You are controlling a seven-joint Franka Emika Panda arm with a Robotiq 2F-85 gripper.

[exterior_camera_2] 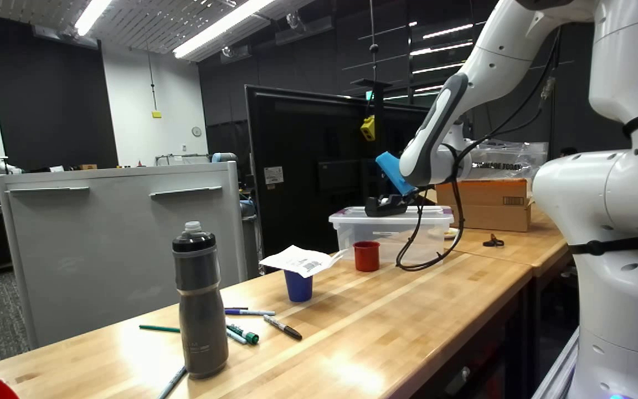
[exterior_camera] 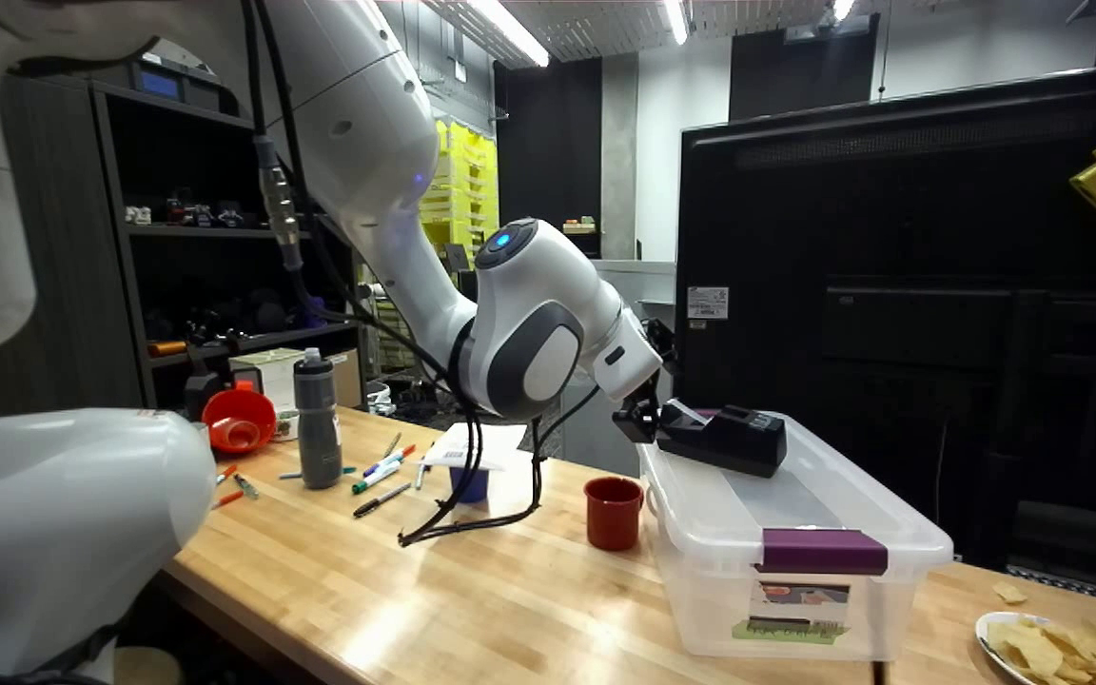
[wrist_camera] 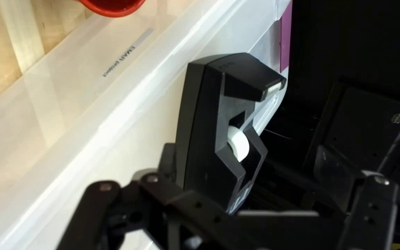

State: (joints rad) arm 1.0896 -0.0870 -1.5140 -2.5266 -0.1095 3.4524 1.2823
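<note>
A black tape dispenser (exterior_camera: 743, 440) with a white core (wrist_camera: 239, 144) rests on the lid of a clear plastic box (exterior_camera: 824, 490) with purple latches. In the wrist view, the dispenser (wrist_camera: 201, 139) lies partly between the spread jaws of my gripper (wrist_camera: 248, 163). The left finger (wrist_camera: 167, 160) is close along its side, partly hidden behind it; whether they touch I cannot tell. Across a dark gap stands the right finger (wrist_camera: 332, 173), apart from the dispenser. Nothing is gripped. In an exterior view, the gripper (exterior_camera: 640, 419) is at the dispenser's end, just above the lid edge.
A red mug (exterior_camera: 613, 518) stands beside the box, and a large black screen (exterior_camera: 900, 381) rises behind it. Further along the table are a blue cup (exterior_camera_2: 299, 287) under a paper sheet, a grey bottle (exterior_camera_2: 201, 310) and several markers. Arm cables (exterior_camera: 453, 523) hang to the tabletop.
</note>
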